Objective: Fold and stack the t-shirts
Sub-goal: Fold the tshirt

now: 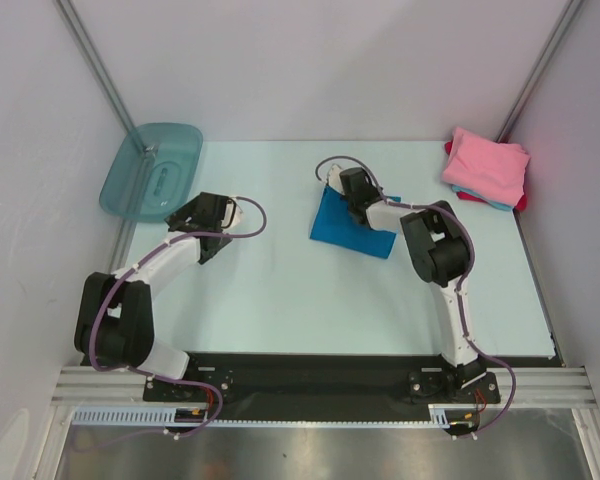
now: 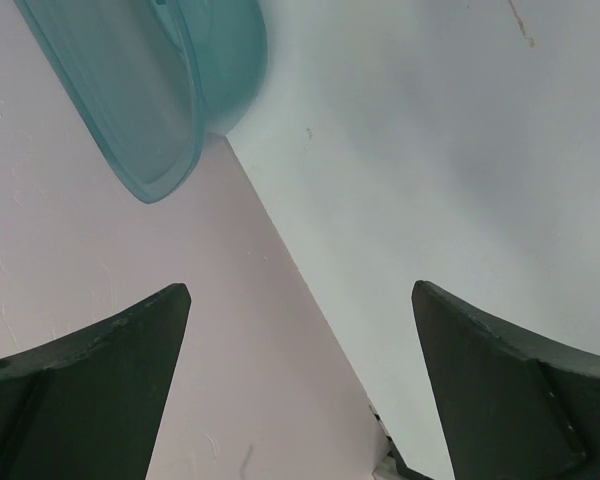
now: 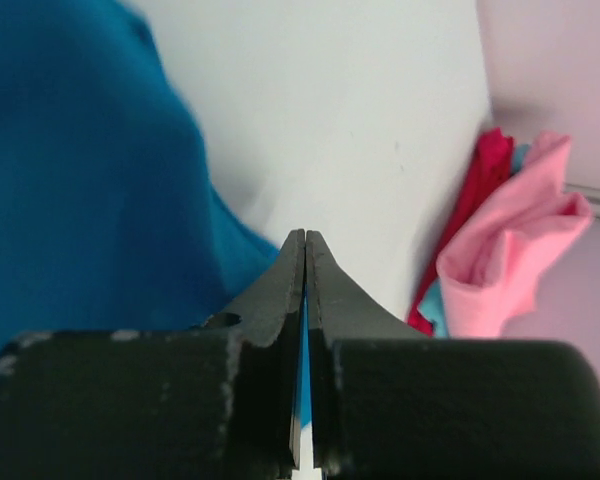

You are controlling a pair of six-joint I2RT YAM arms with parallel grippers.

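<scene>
The right gripper (image 3: 305, 236) is seen with its jaws pressed together and a thin sliver of blue between them, so an edge of the blue t-shirt (image 3: 80, 180) is judged to be pinched. The rest of that cloth is spread to the left of and beneath the fingers, and the pink t-shirt (image 3: 500, 260) is stacked ahead to the right. The left gripper (image 2: 301, 290) is spread wide with nothing between its fingers. The shirt is expected to be light, limp and prone to sagging, so it is best taken at a hem or corner.
</scene>
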